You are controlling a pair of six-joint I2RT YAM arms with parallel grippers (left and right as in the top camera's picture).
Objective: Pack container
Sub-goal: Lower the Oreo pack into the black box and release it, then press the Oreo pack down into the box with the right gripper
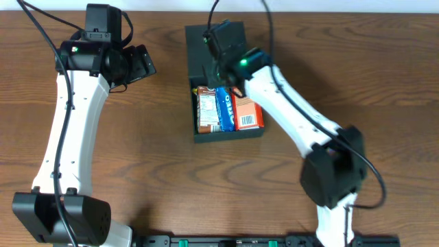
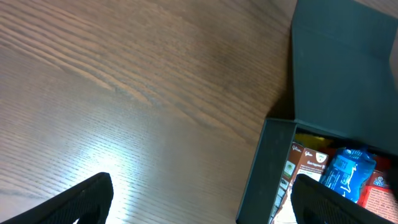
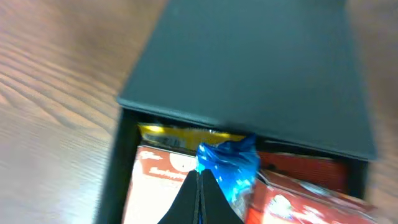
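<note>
The container (image 1: 228, 134) sits far-centre on the wood surface (image 1: 137, 144), its flap lid (image 1: 199, 51) open rearward. The right pincer (image 3: 199, 183), drawn together, moves above the blue packet (image 3: 231, 163) beside the hinge edge. The left pincer (image 1: 145, 63), spread apart, hangs over bare wood left of the container.

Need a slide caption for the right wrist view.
Shut right end effector above the blue packet in the open box.
</note>
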